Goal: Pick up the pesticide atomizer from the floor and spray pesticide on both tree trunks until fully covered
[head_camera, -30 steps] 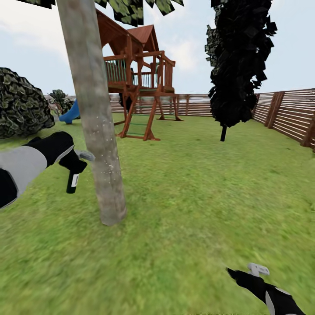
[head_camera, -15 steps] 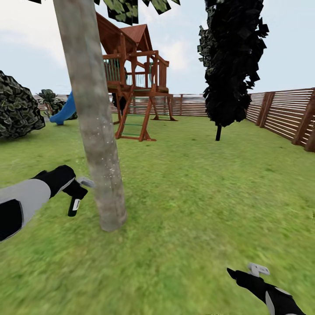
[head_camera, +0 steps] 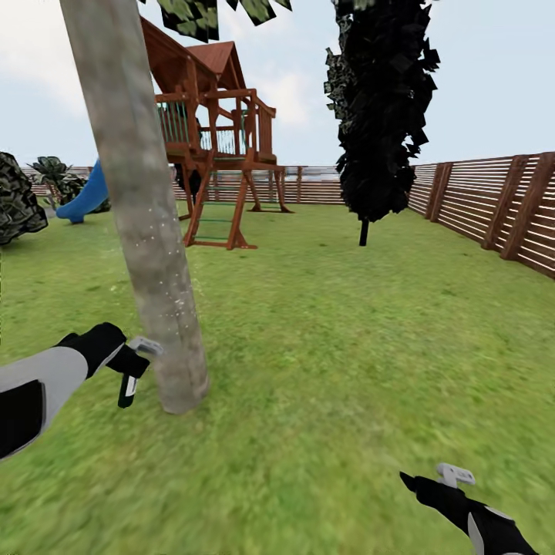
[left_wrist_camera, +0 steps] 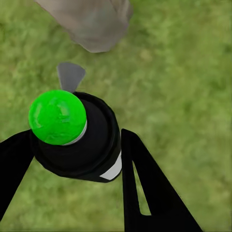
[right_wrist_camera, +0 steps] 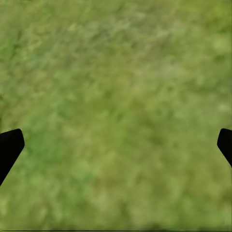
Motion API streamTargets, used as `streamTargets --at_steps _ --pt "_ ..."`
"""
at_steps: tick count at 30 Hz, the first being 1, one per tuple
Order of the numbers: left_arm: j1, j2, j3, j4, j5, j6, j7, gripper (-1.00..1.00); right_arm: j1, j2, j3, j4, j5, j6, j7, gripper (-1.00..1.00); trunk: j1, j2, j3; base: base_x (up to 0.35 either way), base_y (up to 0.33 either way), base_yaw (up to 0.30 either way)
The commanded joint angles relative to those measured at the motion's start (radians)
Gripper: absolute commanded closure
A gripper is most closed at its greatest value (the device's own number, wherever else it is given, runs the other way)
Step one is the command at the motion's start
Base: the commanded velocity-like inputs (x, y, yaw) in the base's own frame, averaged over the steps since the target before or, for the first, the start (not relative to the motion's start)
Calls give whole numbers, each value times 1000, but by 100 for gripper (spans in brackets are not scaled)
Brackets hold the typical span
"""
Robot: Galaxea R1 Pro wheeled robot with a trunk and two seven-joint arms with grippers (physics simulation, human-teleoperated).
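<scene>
**Spraying the first trunk, low on its near side**

I have the slim dark pesticide atomizer with its white label patch (head_camera: 126, 389) pinched in my left gripper (head_camera: 132, 362), hanging just beside the base of the thick, pale grey-brown mottled tree trunk (head_camera: 142, 223). In the left wrist view the black fingers (left_wrist_camera: 145, 188) clamp the bottle's body (left_wrist_camera: 92, 145) on both sides, its bright green cap (left_wrist_camera: 58, 117) facing the camera and the trunk's foot (left_wrist_camera: 92, 21) close ahead over the lawn.

My right gripper (head_camera: 455, 475) hangs low over bare green grass (right_wrist_camera: 116, 111), spread wide and holding nothing.

As I judge it, the pickup is done and spraying is under way: faint pale specks show on the bark at mid-height, but I cannot tell how much is covered. A second bare-trunked tree is yet to be reached; the dark column-shaped tree (head_camera: 381, 108) by the brown slat fence (head_camera: 493, 208) is not it.
</scene>
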Motion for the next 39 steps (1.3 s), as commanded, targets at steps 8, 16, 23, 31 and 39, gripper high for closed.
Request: streamTargets --at_steps 8,16,23,31,39 --pt "8 0 1 7 2 -5 0 100 0 0 0 0 0 0 0 -100 0 0 0 -103 279 -92" --pt "8 0 1 7 2 -22 0 100 0 0 0 0 0 0 0 -100 0 0 0 -65 233 -261" --pt "14 -2 2 7 2 -29 0 100 0 0 0 0 0 0 0 -100 0 0 0 -2 134 -35" --pt "29 -2 2 7 2 -30 0 100 0 0 0 0 0 0 0 -100 0 0 0 0 309 -117" --pt "115 -13 2 6 97 -167 5 100 0 0 0 0 0 0 0 -100 0 0 0 0 79 -43"
